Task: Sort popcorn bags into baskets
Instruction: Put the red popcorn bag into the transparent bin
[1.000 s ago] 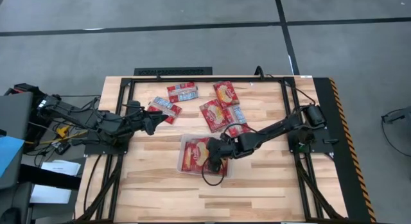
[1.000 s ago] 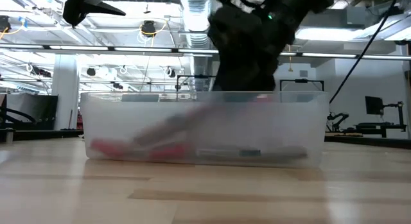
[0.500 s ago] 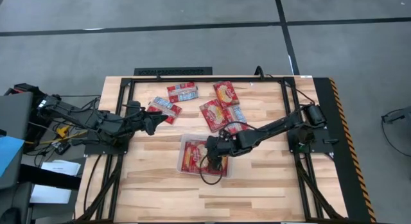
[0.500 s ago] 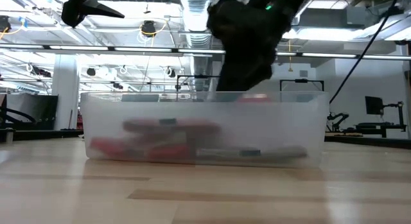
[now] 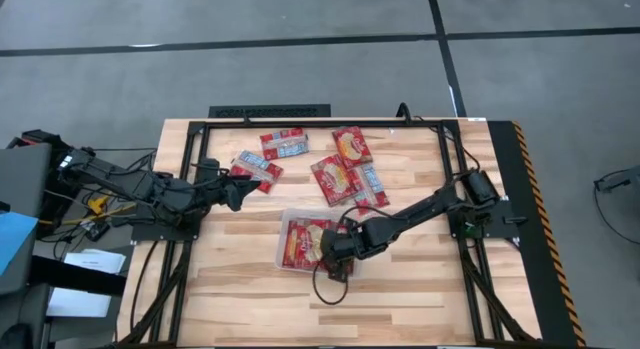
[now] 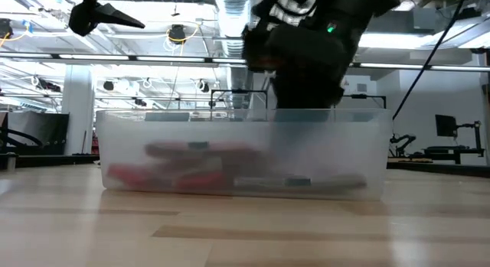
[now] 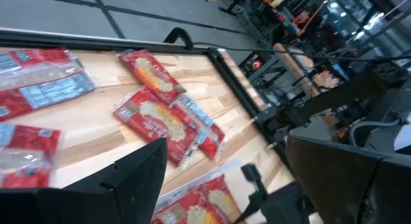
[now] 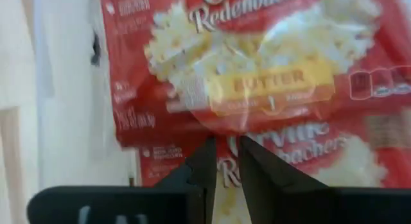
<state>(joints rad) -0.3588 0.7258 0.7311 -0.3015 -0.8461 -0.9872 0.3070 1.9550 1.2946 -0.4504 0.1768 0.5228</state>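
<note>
The clear basket (image 5: 283, 251) stands on the table's near middle with red popcorn bags (image 5: 301, 243) lying flat in it, also seen through its wall (image 6: 191, 164). My right gripper (image 5: 336, 265) hangs over the basket's right part, pointing steeply down. Its fingers (image 8: 225, 160) stand a narrow gap apart above the butter bag (image 8: 257, 76), with a bag most likely caught between them. Several more bags lie loose farther back (image 5: 285, 142) (image 5: 351, 144) (image 5: 334, 179). My left gripper (image 5: 232, 189) waits open and raised at the left, next to another bag (image 5: 258, 169).
A black frame (image 5: 300, 120) runs around the work area. One more bag (image 5: 372, 185) lies just behind the right arm. Bare wood shows at the near edge (image 5: 330, 319) and left of the basket (image 5: 230, 259).
My right gripper has moved a little toward the table's near edge and sunk lower over the basket. A bag that lay slanted inside the basket a second ago now lies flat on the others.
</note>
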